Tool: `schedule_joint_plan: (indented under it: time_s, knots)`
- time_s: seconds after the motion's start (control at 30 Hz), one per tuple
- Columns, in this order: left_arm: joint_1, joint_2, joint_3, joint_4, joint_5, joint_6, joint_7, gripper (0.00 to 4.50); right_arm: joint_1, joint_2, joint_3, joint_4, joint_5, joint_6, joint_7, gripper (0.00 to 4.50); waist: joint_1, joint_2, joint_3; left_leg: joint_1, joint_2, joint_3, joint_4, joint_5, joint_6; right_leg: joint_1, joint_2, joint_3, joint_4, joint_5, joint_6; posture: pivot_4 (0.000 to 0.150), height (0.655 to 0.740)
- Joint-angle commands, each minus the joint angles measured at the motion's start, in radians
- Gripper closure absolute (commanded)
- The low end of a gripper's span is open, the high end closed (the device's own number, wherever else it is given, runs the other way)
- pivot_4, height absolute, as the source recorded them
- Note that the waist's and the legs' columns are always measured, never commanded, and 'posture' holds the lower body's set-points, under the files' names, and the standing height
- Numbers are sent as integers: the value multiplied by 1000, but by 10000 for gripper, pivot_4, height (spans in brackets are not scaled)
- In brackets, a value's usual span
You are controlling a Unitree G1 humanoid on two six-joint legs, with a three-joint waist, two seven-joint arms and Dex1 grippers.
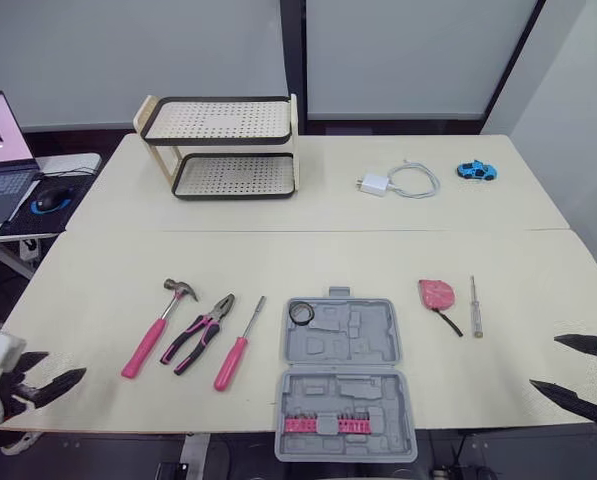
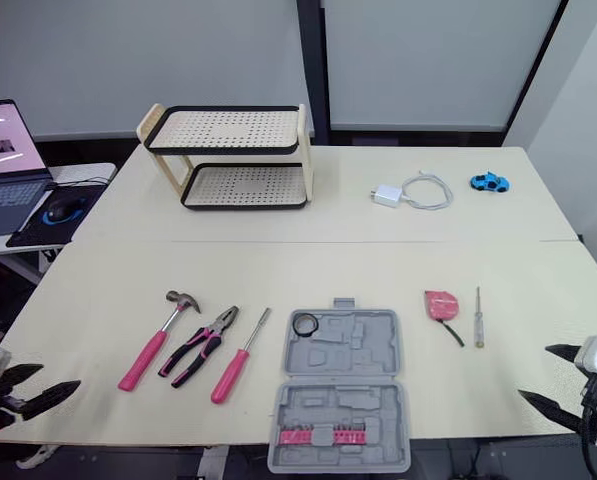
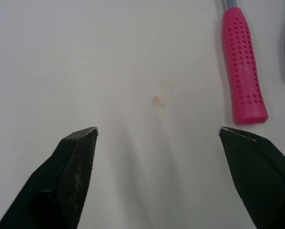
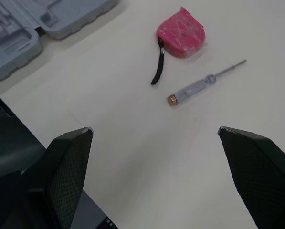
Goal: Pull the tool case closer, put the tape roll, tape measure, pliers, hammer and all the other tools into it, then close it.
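One pink tape measure [image 1: 437, 293] lies on the table [image 1: 108, 270], to the right of the open tool case [image 1: 343, 375]. It is ahead and inward of the right end effector [image 1: 546, 362], which is spread wide, and that arm is the nearer one. The left end effector [image 1: 65, 365], also spread, sits near the hammer [image 1: 158, 328]. What looks like the tape roll [image 1: 300, 313] lies in the case.

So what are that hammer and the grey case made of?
The hammer has a silvery head and shaft, likely metal, and a pink grip, probably rubber or soft plastic, judging by its dimpled matte surface. The tool case seems moulded grey plastic: matte, with shaped recesses in both halves.
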Motion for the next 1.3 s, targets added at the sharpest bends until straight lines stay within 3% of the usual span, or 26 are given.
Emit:
schedule_joint_plan:
  time_s: [0.03,0.4,0.63,0.83,1.2,1.3]
  knots:
    - [2,61,11,52,3,-52,-85,129,-28,-43,-32,19,25,12,62,0,2,0,0,0,0,0,0,0,0,0,0,0,0,0,0,1500,7400]
    - [30,74,-12,22,8,-90,-179,129,-40,-47,-45,52,-15,9,103,0,0,0,0,-1,0,0,0,-1,1,0,0,-1,-1,0,0,1500,7400]
    - [35,3,-69,-348,-71,-21,-200,129,-12,61,-91,-95,32,115,-2,0,9,1,0,-2,0,-2,0,-1,1,0,-1,0,-1,0,0,1500,7400]
    - [-150,-85,-268,-682,-153,123,-134,129,-80,218,48,-309,52,267,-258,0,13,1,0,-2,0,-6,2,0,0,1,-1,0,0,0,0,1500,7400]
    - [-455,-199,-543,-703,-130,147,-154,129,-286,339,327,-305,-43,422,-576,0,-4,4,-1,-2,-2,-4,1,0,1,-1,2,0,0,0,0,1500,7400]
    - [-479,-209,-583,-711,-134,155,-177,0,-324,344,371,-296,-40,465,-597,6050,-3,4,0,-2,-2,-5,1,0,1,-1,2,0,0,0,0,1500,7400]
